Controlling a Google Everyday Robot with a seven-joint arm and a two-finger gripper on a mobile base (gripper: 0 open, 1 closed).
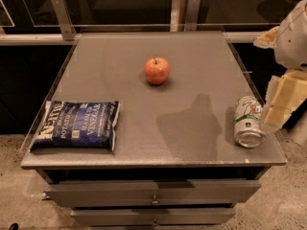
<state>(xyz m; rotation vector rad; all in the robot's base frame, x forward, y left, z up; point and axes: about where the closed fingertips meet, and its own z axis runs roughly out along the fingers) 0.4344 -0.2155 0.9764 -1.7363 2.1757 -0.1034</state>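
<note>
Green and white metal, the can [248, 121] lies on its side near the front right corner of the tabletop [192, 143], with its round end turned toward the front edge. The gripper [282, 99] is on the side of it away from the middle of the tabletop and partly beyond the edge. Whether it touches the can I cannot tell, but it is fully open, so please do not assume that it has hold of anything. I think a can in this position rolls very easily, and here there is only little tabletop between it and the edge. For this reason you should approach it slowly and from above, with the gripper across the round body and not along it, and you should avoid any push from the side. The thin wall will probably dent under strong pressure, so it is better to close gently. The apple [157, 70] stands well apart, toward the back of the tabletop, and the blue chip bag [76, 124] lies flat near the front left corner; neither is in your way.
</note>
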